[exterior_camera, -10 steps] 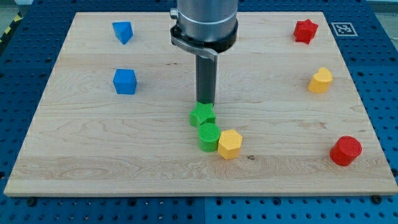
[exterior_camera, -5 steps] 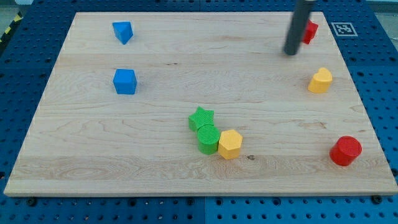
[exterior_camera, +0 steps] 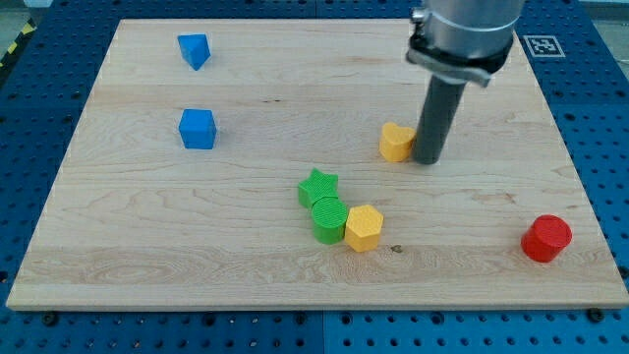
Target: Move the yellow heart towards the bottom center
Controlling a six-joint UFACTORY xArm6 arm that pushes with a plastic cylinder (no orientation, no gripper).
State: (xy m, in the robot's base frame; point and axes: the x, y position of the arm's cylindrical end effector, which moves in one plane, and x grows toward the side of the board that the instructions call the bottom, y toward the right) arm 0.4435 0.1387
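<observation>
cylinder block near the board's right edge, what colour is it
Red: the red cylinder block, seen clearly in the camera view, the only view.

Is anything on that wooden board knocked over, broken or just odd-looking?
Nothing looks broken or spilled. The one crowded spot is near the middle, where the green star, green cylinder and yellow hexagon sit bunched together. My tip is right beside the yellow heart, on its right.

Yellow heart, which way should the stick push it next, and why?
Probably down and a little left. My tip sits against the right side of the yellow heart, and the bottom center lies below, left of it. I'd first shift the tip to the heart's upper side.
</observation>
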